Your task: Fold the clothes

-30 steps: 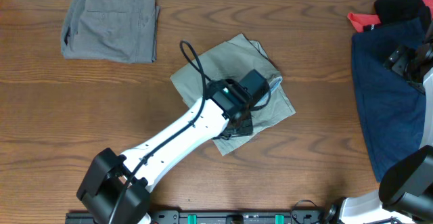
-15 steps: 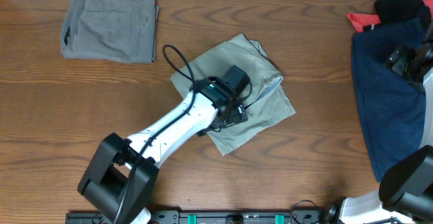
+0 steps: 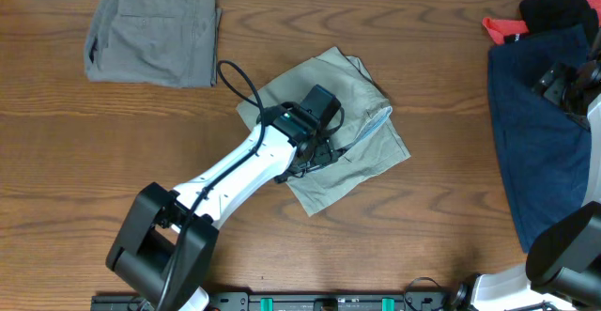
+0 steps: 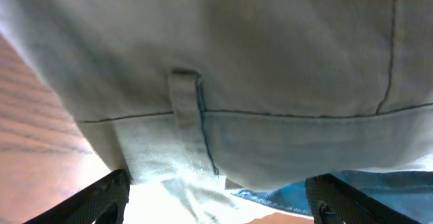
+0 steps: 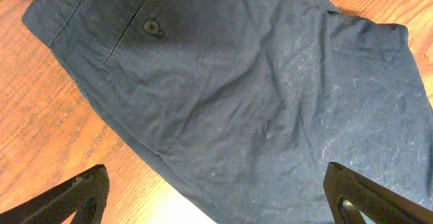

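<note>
The clothes are three pairs of shorts. A folded khaki pair [image 3: 362, 151] lies at the table's middle, and my left gripper [image 3: 322, 151] hovers open over its left part. In the left wrist view the khaki waistband with a belt loop [image 4: 186, 102] and pale blue lining [image 4: 379, 183] fills the frame; my left gripper [image 4: 216, 207] has its fingers [image 4: 101, 197] wide apart, holding nothing. A dark navy pair [image 3: 535, 151] lies spread at the right. My right gripper [image 3: 563, 84] sits above it, seen open over the navy cloth [image 5: 237, 82] in the right wrist view [image 5: 216, 204].
A folded grey-olive pair [image 3: 155, 34] lies at the far left. A red item [image 3: 502, 29] and a black item [image 3: 559, 10] sit at the far right corner. Bare wood [image 3: 122, 151] shows between the piles.
My left arm has drawn back leftward across the khaki shorts, uncovering more of their right side. The right arm has not moved.
</note>
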Controlling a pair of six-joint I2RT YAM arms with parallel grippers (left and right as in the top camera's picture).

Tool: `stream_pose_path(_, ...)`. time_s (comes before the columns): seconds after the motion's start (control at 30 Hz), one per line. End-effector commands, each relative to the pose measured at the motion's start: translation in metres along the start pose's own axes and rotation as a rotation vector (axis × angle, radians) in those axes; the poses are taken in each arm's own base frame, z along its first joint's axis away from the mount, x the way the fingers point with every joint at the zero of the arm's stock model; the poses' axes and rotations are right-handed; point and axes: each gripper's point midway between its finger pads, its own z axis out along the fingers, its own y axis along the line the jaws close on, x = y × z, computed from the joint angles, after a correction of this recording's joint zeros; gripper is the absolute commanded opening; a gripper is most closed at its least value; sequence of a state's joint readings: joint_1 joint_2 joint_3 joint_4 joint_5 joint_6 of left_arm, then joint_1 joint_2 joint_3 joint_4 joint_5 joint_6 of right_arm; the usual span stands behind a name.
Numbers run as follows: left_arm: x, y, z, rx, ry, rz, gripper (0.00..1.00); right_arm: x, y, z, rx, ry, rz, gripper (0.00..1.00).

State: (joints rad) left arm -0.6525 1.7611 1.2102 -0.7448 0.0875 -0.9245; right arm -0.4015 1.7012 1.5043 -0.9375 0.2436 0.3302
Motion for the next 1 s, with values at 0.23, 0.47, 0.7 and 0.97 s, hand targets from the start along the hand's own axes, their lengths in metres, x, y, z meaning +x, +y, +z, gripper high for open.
stream_pose_path(0.23,0.009,0.005,0.023,-0.008,0.046,-0.023,0.65,-0.004,-0.001,0.0,0.011,-0.011,0.014,0.99)
stream_pose_path(0.47,0.009,0.005,0.023,-0.009,0.048,-0.022,0.26,-0.004,-0.001,0.0,0.011,-0.011,0.014,0.99)
stream_pose_path(0.7,0.011,0.007,0.015,-0.017,0.055,0.011,0.06,-0.004,-0.001,0.0,0.011,-0.011,0.014,0.99)
stream_pose_path(0.97,0.018,-0.001,-0.04,0.027,0.031,0.102,0.06,-0.004,-0.001,0.0,0.011,-0.011,0.014,0.99)
